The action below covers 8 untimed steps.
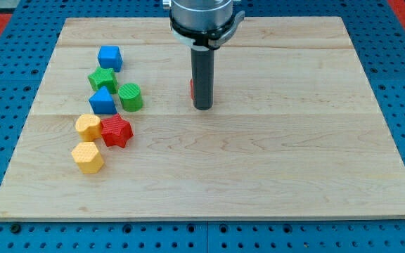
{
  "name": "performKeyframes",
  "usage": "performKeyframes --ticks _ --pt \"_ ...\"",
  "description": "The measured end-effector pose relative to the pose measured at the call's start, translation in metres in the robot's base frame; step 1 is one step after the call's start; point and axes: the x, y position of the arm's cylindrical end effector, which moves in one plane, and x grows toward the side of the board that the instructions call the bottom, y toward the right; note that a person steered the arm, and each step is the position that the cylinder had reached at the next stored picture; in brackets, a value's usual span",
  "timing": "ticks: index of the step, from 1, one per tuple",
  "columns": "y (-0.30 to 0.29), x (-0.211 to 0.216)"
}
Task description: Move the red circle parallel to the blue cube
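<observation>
Our tip [202, 107] stands near the middle of the wooden desk [259, 161], a little toward the view's top. As a tool it has nothing to open or close: it is a plain dark rod, and it holds nothing.

The red circle [192, 88] is almost wholly hidden — only a thin red sliver shows at the rod's left edge, just above the tip. So the block lies right against the rod, behind it and slightly to the view's left; whether they actually touch we cannot tell. A round block has no long axis to reckon with.

The blue cube [110, 57] sits well apart, toward the view's upper left, at the head of a cluster: a green star [102, 79], a blue triangular block [103, 102], a green cylinder [130, 97], a red star-like block [116, 131], a yellow lobed block [88, 126] and a yellow hexagon [87, 157].

We judge that the circle sits lower in the view than the cube's row, so the push should carry it toward the view's top — and the tip, standing on the circle's near side, seems placed for that.

No brands, labels or writing can be read anywhere.
</observation>
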Motion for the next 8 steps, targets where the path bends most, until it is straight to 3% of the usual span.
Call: performKeyframes --ticks 1,3,6,8 --pt "0.0 -0.029" --pt "0.036 -0.045" --pt "-0.025 -0.07" --pt "-0.014 -0.098"
